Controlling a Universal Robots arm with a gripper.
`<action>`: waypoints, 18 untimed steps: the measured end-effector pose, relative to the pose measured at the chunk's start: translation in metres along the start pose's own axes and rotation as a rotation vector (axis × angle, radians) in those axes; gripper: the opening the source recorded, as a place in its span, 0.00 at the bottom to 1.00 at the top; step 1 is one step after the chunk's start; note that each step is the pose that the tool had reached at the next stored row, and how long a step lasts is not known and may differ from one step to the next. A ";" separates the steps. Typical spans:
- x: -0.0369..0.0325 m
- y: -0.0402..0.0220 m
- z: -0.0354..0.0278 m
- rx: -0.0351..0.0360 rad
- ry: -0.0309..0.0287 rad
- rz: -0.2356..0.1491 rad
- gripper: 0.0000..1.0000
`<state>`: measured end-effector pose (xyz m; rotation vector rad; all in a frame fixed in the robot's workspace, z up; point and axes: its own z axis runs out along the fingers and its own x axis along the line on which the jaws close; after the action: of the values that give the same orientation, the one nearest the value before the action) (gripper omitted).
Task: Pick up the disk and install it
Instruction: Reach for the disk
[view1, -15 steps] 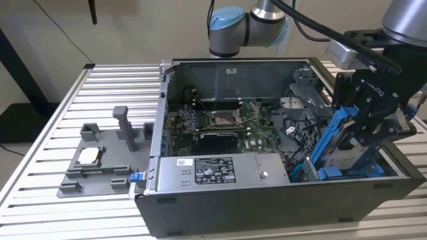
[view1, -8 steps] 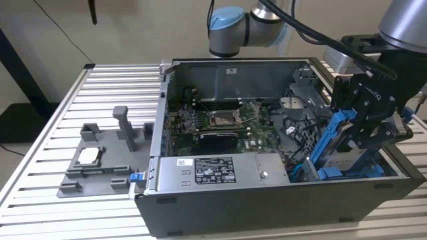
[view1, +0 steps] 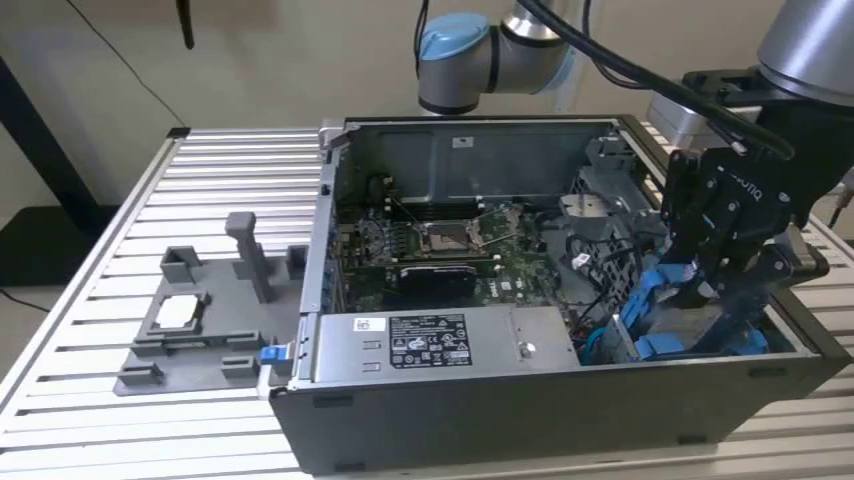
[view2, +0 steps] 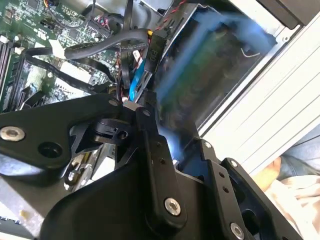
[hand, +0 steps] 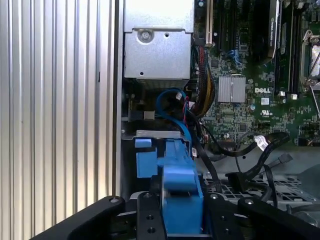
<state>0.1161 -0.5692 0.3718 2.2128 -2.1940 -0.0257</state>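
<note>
One disk (hand: 182, 192) gripped in end effector (hand: 181, 215), inside computer case (view1: 534, 420) corner

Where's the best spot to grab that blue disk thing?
Probably the blue carrier's upper edge, coming from above into the open computer case: the disk seems to stand on edge there, so that narrow edge faces up. The gripper clamps it that way between its jaws.
</note>
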 end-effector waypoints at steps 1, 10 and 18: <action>0.0000 0.0000 0.0000 0.0000 -0.0001 0.000 0.41; -0.0001 0.0002 -0.0040 0.0000 0.0001 0.000 0.41; -0.0013 0.0008 -0.0116 0.0183 -0.0008 0.000 0.41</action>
<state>0.1156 -0.5679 0.3834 2.2224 -2.2036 -0.0065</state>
